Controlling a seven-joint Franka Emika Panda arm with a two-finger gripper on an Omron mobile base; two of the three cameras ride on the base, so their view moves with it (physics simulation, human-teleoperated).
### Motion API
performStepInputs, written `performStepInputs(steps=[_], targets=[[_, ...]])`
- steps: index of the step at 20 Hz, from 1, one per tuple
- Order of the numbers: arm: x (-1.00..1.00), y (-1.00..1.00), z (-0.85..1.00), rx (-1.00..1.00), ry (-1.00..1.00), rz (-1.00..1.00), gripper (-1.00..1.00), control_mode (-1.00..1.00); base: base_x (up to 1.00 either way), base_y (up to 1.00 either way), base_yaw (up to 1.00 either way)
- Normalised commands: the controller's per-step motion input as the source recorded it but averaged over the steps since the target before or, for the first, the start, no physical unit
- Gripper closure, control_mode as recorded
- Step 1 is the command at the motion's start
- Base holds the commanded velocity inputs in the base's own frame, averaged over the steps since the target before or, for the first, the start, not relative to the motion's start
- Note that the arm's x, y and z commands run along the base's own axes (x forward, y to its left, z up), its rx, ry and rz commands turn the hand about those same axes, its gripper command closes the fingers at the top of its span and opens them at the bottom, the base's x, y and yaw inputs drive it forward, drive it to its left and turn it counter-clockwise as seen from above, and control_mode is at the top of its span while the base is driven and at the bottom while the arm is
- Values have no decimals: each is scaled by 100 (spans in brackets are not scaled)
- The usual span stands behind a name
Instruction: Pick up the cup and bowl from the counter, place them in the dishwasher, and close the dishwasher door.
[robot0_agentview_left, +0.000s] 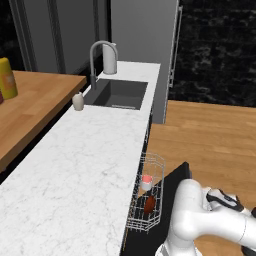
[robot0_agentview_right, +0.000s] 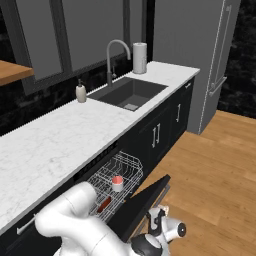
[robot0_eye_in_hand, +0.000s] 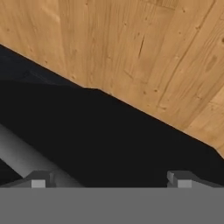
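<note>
**Door half up, rack still out — risk of a jam**

My end effector (robot0_eye_in_hand: 109, 181) sits low by the dishwasher door (robot0_eye_in_hand: 109, 135), fingertips (robot0_eye_in_hand: 38, 180) set wide apart w/ nothing between them. Hand view looks across the dark door panel to the wood floor (robot0_eye_in_hand: 144, 48) beyond; a grey bar, prob. the door handle (robot0_eye_in_hand: 26, 159), runs just above my left tip. Can't tell if either tip is touching the door.

Outward: in the right base view the door (robot0_agentview_right: 145, 200) stands tilted, partly raised, w/ my wrist just beside its outer edge. The dishwasher rack (robot0_agentview_right: 127, 167) is pulled out over it. Cup (robot0_agentview_right: 117, 183) stands upright in the rack, bowl (robot0_agentview_right: 104, 203) lies nearer me in the same rack, looks tipped on edge. Left base view agrees: cup (robot0_agentview_left: 146, 182) above bowl (robot0_agentview_left: 150, 203) in the rack (robot0_agentview_left: 155, 165). The desk (robot0_agentview_left: 80, 165) carries neither of them, so loading looks done; closing is what's left.

What could go wrong, as I judge it:
- Rack sticks out past the desk edge. Push the door up and it may hit the rack and stall, or shove it in hard and topple the cup.
- Bowl on edge could roll or slip through the wires if jolted.
- Open fingers aren't gripping anything; a push w/ a bare tip could slide off the panel edge and let the door drop back.
- My elbow is close to the door's side, could snag it mid-swing.
</note>
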Motion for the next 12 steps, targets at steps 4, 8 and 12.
performStepInputs(steps=[4, 8, 12], targets=[[0, 100, -60, 7, 2, 27, -100, -100, 0, 0, 0], [11, 100, 42, 26, 14, 40, -100, -100, 0, 0, 0], [15, 100, 82, 34, 18, 40, -100, -100, 0, 0, 0]])
